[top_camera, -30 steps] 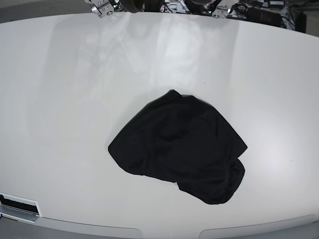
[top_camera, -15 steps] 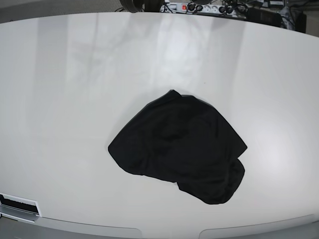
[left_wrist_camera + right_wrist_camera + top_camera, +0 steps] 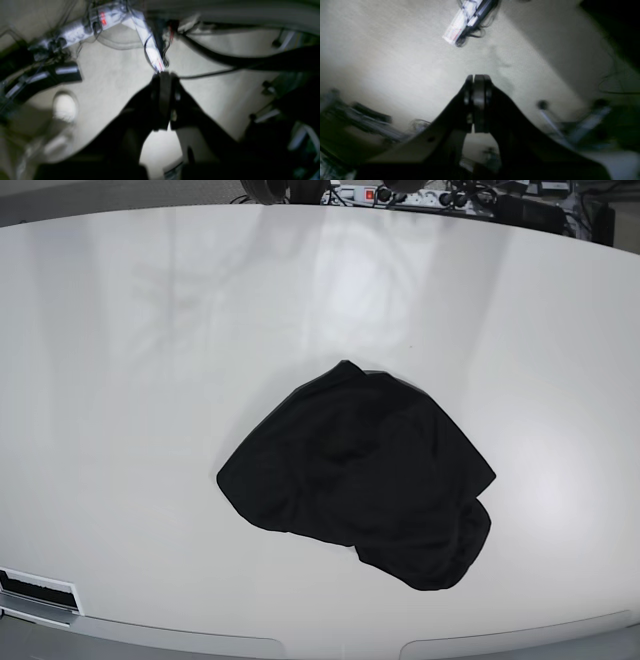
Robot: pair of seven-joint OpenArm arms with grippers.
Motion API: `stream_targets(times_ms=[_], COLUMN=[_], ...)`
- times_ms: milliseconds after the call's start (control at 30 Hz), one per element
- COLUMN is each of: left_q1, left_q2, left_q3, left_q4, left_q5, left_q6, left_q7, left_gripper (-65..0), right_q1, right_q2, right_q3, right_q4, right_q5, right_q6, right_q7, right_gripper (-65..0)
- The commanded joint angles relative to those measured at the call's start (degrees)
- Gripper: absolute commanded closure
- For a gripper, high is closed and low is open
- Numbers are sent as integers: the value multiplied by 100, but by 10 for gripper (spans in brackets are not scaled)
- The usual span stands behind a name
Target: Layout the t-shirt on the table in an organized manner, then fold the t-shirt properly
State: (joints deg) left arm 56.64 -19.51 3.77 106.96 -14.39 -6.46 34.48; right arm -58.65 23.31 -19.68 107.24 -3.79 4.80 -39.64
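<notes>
Lying crumpled, t-shirt (image 3: 360,480), long axis diagonal

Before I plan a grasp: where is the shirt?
In the base view the shirt lies crumpled on the table, right of centre toward the near edge, with neither arm near it.

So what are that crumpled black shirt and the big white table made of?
The crumpled black shirt looks like thin, soft, matte cloth, maybe cotton: it slumps in loose folds. The big white table seems hard and glossy, perhaps laminate or plastic: it mirrors light.
</notes>
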Motion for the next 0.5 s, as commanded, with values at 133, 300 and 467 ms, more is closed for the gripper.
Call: stream_targets(times_ms=[133,300,467], left_q1=[826,863,155], left_q2=[-192,-192,-190], left_q3=[-887,-1565,-1655], left_q4=[1731,2804,2804], left_q5=[-15,-11,-13], left_q6=[-42,-151,-146], left_q7=[-76,-197,-627], left_gripper=[0,0,0], right_q1=[-898,-1113,-422], right_q2=[568,640,638], right_q3=[22,22,22], right_q4=[1751,2776,2776], right_q5=[-863,-1875,-2164], right_q6=[-533,-647,-772], right_q7=[-83,-92,337], right_gripper=[0,0,0])
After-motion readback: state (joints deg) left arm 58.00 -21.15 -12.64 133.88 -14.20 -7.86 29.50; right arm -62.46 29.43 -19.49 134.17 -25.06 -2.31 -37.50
